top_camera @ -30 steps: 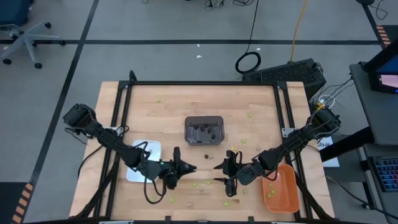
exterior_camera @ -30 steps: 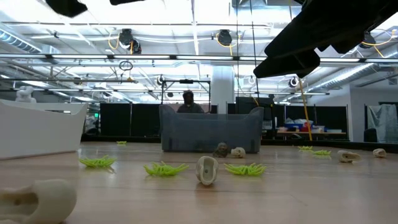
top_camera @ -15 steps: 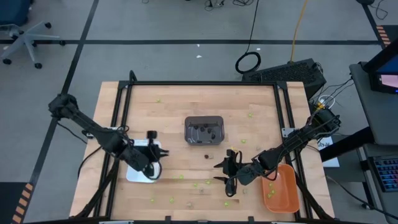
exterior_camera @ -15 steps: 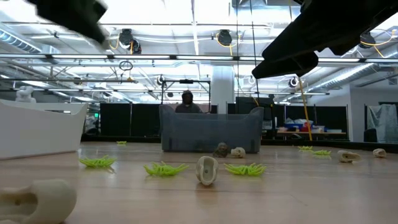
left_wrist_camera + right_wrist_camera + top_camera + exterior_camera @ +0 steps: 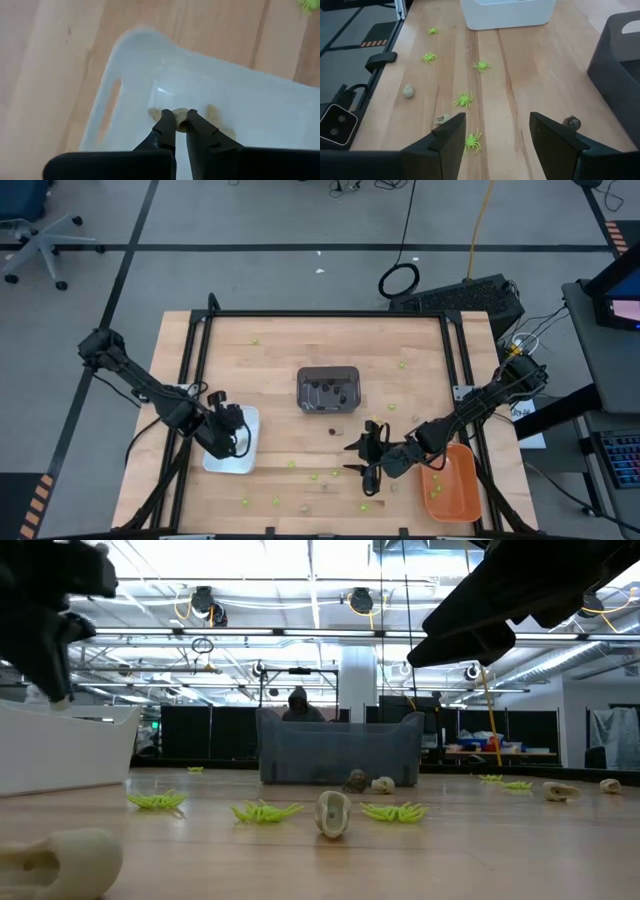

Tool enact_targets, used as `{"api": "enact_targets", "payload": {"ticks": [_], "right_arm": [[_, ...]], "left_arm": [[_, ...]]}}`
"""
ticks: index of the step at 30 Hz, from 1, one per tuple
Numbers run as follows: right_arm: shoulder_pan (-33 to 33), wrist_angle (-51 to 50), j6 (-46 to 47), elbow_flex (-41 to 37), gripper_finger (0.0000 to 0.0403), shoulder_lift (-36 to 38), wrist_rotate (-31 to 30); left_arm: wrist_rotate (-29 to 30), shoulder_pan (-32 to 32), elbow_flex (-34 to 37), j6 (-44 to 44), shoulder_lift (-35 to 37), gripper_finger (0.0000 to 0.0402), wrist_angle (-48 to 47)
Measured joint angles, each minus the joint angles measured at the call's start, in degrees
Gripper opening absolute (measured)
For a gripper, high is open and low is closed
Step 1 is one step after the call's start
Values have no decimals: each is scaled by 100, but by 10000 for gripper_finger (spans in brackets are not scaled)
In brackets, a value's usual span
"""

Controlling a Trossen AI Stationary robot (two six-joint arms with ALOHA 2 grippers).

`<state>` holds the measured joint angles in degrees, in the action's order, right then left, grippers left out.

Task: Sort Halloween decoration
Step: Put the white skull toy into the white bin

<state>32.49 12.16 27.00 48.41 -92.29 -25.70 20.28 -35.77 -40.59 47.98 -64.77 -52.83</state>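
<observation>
The Halloween decoration pieces lie scattered on the wooden table: lime-green spiders (image 5: 464, 99), pale tan pieces (image 5: 408, 90) and a dark piece (image 5: 571, 122). My left gripper (image 5: 232, 432) hangs over the white tray (image 5: 222, 462) at the table's left, pointing down. It is shut on a pale tan trinket (image 5: 181, 120). More tan pieces (image 5: 215, 113) lie on the tray's floor. My right gripper (image 5: 497, 135) stands open above the table's near middle, with nothing between its fingers. My left gripper pinches the pale tan trinket (image 5: 181, 119) between its two fingertips (image 5: 167, 122), only at their free ends. The fingers come from above, slanting down. The trinket is clear of the white tray's floor, about level with the tray's rim (image 5: 60, 710) in the low view.
A dark grey tray (image 5: 329, 389) with dark pieces stands at the table's middle. An orange tray (image 5: 452, 480) with green pieces sits at the near right. Spiders and tan pieces (image 5: 333, 813) dot the near half of the table.
My left gripper has swung from the table's near middle toward the left edge and now hangs over the white tray. It rolled and tipped from nearly level to pointing down, staying shut.
</observation>
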Motion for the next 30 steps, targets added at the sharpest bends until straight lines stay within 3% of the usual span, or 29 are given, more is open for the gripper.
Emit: {"api": "enact_targets", "payload": {"ticks": [6,14,21,25,30], "right_arm": [[98,0,187,-1,206,0,11],[282,2,701,0,206,0,-203],[490,2,982,1,206,0,-533],[560,-2,1003,1,206,0,-772],[526,-125,784,1,206,0,-920]], "left_arm": [[57,-4,21,427,-98,20,11],[444,2,21,712,-322,96,91],[644,-63,21,1281,-337,108,380],[1309,-303,21,1198,-337,108,1087],[2491,-575,21,233,-338,108,2359]]}}
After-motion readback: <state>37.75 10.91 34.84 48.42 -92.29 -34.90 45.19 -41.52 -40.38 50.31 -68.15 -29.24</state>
